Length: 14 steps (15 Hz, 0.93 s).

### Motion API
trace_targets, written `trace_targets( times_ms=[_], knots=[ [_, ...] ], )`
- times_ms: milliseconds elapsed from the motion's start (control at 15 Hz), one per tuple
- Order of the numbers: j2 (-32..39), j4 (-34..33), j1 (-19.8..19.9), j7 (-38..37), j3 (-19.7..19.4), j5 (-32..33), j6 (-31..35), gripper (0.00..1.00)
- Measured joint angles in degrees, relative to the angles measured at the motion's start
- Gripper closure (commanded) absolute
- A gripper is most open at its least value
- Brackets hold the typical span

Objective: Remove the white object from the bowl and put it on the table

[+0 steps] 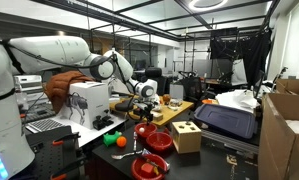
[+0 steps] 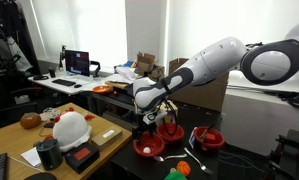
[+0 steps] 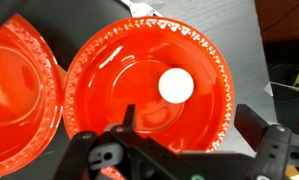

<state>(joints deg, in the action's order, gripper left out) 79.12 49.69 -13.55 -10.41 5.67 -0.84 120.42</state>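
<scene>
Dark table [image 3: 264, 50] lies under everything, and your arm [image 2: 204, 65] reaches out over it. Below the wrist camera sits a big red bowl [image 3: 99, 70], with another red bowl [image 3: 19, 90] just beside it at 9 o'clock. Your claw [image 3: 187, 118] hangs above the big bowl, fingers spread wide, holding nothing. The white object [image 3: 175, 86] rests inside that bowl, a little toward 3 o'clock from the middle. You are at the reaching step. Next, I think you must go down, put one finger on each side of it, and squeeze.
</scene>
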Motion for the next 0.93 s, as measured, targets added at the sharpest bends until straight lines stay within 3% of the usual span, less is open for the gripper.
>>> trace_targets(
  times_ms=[400,933],
  knots=[
    [1.8,-1.2,-0.6,-6.8,-0.6,0.0,-1.6,0.0],
    [1.8,-3.2,0.3,-21.3,-0.6,-2.8,-9.6,0.0]
  ],
)
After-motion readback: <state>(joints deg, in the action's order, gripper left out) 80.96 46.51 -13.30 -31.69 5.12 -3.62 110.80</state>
